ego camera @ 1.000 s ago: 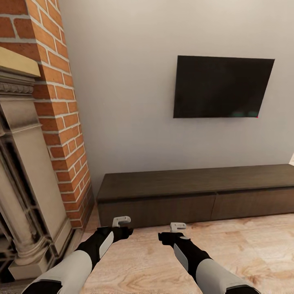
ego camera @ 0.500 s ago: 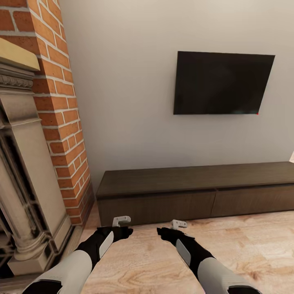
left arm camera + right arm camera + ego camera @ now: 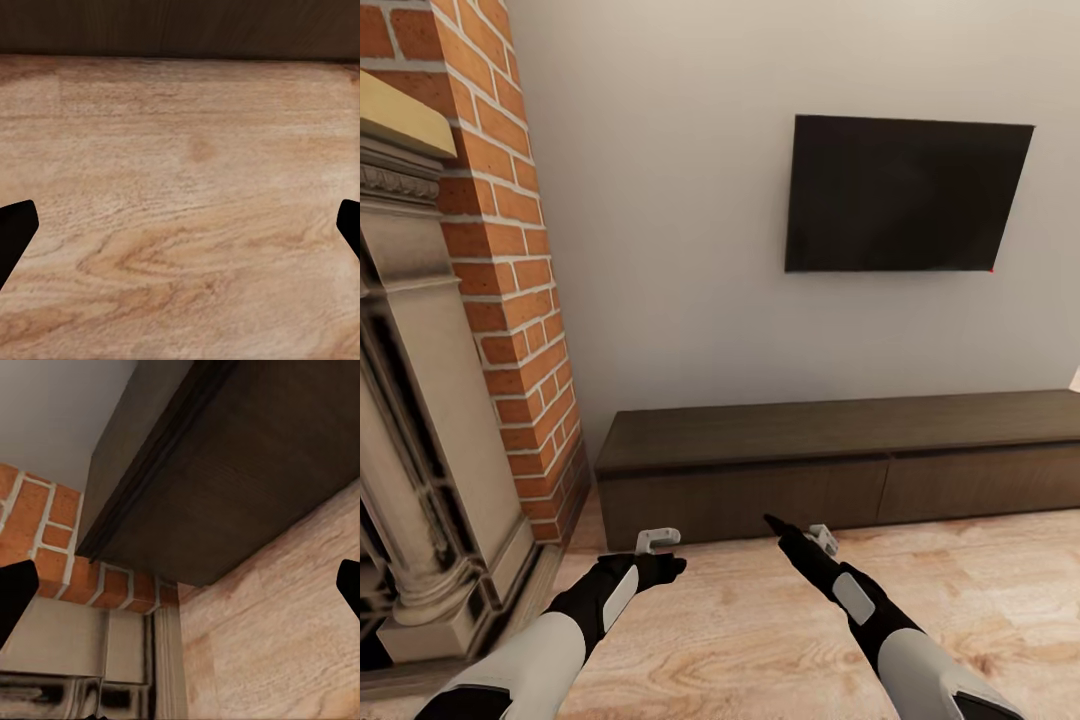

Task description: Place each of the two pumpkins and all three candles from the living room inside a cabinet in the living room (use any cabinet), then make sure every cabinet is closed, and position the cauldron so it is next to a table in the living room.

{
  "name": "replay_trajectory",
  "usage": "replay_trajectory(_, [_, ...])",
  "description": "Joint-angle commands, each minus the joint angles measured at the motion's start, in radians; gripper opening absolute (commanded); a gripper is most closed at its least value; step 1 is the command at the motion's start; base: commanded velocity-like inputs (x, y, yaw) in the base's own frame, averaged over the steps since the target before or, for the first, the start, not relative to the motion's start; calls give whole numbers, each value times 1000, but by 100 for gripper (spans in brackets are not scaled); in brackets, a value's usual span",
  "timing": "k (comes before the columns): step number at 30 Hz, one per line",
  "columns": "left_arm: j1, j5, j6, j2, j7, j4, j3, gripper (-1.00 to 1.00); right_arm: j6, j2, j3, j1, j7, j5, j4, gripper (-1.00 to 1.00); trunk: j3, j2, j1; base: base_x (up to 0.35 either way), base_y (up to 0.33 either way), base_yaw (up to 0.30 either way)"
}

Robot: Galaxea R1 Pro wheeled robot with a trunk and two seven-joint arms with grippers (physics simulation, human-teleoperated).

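Cabinet (image 3: pixel 840 470) with drawers shut, just beyond both spread, empty pincers: left (image 3: pixel 658 541), right (image 3: pixel 800 535).

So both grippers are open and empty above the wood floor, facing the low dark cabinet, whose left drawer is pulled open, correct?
Not quite: the cabinet has both drawer fronts flush and closed, as the head view shows. The rest holds: the left gripper and right gripper are open and empty above the wood floor, facing the cabinet.
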Motion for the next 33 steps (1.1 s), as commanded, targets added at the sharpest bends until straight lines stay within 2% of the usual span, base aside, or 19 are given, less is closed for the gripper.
replay_trajectory(1, [0, 10, 6, 0, 1, -6, -3, 100, 11, -1, -8, 0, 8, -13, -1, 100, -4, -8, 4, 0, 0, 0])
replay_trajectory(6, [0, 10, 11, 0, 1, -52, -3, 100, 12, -13, -18, 1, 100, -24, 4, 100, -4, -8, 4, 0, 0, 0])
replay_trajectory(11, [1, 10, 10, 0, 1, -112, -3, 100, 14, -24, -21, 14, 161, -27, 8, 100, -4, -8, 4, 4, 0, 0])
replay_trajectory(16, [2, 11, 8, 0, 2, -139, -5, 100, 14, -26, -22, 22, 171, -27, 10, 100, -4, -8, 4, 132, 0, 0])
replay_trajectory(24, [10, 10, 7, 0, 0, -150, -9, 100, 16, -33, -28, 24, 167, -28, 35, 100, -4, -8, 4, 300, 0, 0])
replay_trajectory(26, [11, 10, 6, 1, 0, -151, -10, 100, 16, -38, -47, 24, 166, -28, 43, 100, -4, -8, 4, 328, 0, 0])
replay_trajectory(27, [11, 10, 6, 1, -3, -151, -10, 100, 16, -40, -72, 24, 166, -28, 46, 100, -4, -8, 4, 259, 0, 0])
replay_trajectory(31, [11, 10, 6, 1, -17, -152, -11, 100, 18, -43, -131, 24, 165, -26, 51, 100, -4, -8, 4, 137, 0, 0])
replay_trajectory(33, [11, 10, 6, 0, -21, -151, -11, 100, 19, -45, -143, 24, 165, -26, 52, 100, -4, -8, 4, 39, 0, 0])
